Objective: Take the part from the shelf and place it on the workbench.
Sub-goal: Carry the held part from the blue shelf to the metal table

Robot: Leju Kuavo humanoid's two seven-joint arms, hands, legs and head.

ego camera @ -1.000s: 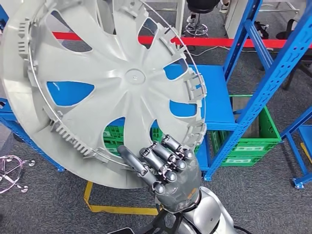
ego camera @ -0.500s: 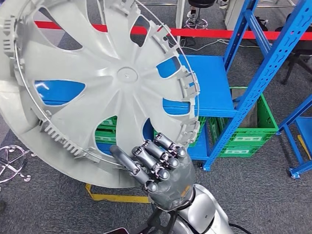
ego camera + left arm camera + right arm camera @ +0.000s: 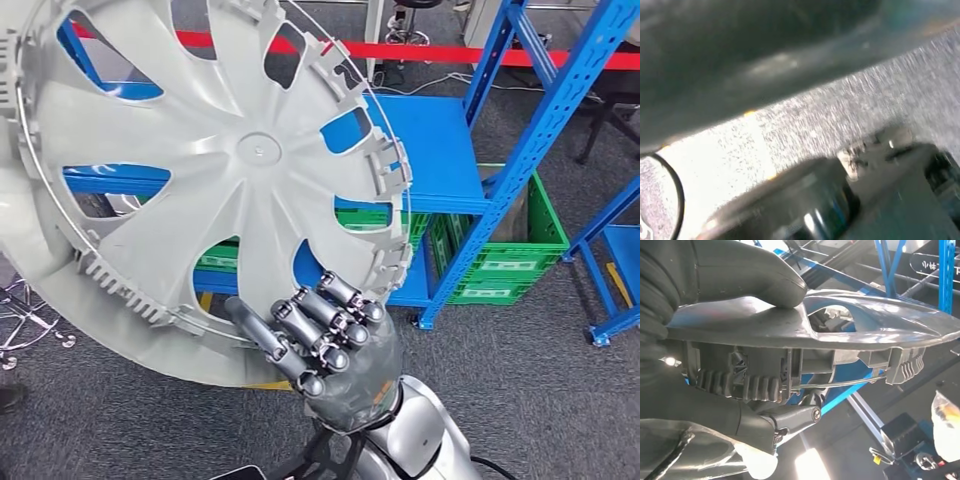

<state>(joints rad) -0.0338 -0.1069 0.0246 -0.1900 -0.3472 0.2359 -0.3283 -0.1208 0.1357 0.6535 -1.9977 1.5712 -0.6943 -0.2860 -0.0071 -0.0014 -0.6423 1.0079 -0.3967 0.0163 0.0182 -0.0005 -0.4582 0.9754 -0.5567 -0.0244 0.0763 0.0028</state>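
The part is a large grey wheel cover (image 3: 256,150) with curved spokes, a wire ring and clips on the side facing me. It fills the upper left of the head view, tilted up off the shelf. My right hand (image 3: 332,350) grips its lower rim from below, fingers curled over the edge. In the right wrist view the thumb (image 3: 753,275) presses one face of the wheel cover (image 3: 866,335) and the fingers (image 3: 753,425) press the other. The left wrist view is blurred: a dark band that may be my left hand (image 3: 753,60) above grey floor.
A blue steel shelf frame (image 3: 543,130) with a blue shelf board (image 3: 438,150) stands behind the cover. Green crates (image 3: 513,270) sit under it. A red barrier strip (image 3: 453,50) crosses the back. A chrome chair base (image 3: 23,320) lies on the floor at left.
The background has shifted, so the camera moved: shelf and crates slid slightly. The wheel cover stays in my right hand's grip, sitting at about the same place in the picture.
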